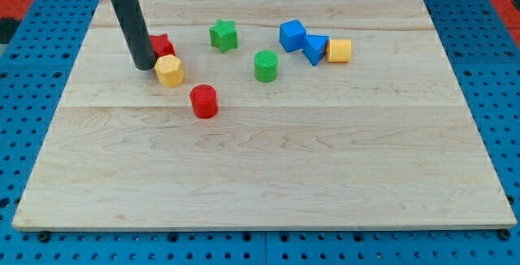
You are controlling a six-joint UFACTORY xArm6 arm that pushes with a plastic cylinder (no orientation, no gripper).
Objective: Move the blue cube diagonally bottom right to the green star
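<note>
Board [268,175]: pale wood, its near half bare; every block sits in the far half.
Red cylinder [204,101]: nearest block, at 7 o'clock from the green star, well apart from it.
Yellow block [169,71]: just beyond the red cylinder, at 10 o'clock from it, near my tip.
My tip [145,67]: at 9 o'clock of the yellow block, just beside it; whether they touch I cannot tell.
Grip state: a bare rod with no jaws, so it holds nothing.
Green cylinder [266,65]: at 4 o'clock from the green star, near it.
Red star [163,45]: partly hidden behind the rod, at 12 o'clock of the yellow block.
Yellow cube [340,50]: far right, touching or almost touching the blue wedge [315,49].
Blue cube [292,34]: far side, at 3 o'clock from the green star and apart from it; the blue wedge sits against its 4 o'clock side.
Green star [223,35]: far side, left of centre.
Cube's look: solid mid blue, small, sharp-edged, turned corner-on, top face lit.
Step in hand: judged as the approach; my tip is well apart from the cube, on the other side of the star.
Next move: likely travel round to the cube's far right side, then push it toward 7 o'clock, to the spot at 4 o'clock of the star; the green cylinder near that spot may be nudged.
</note>
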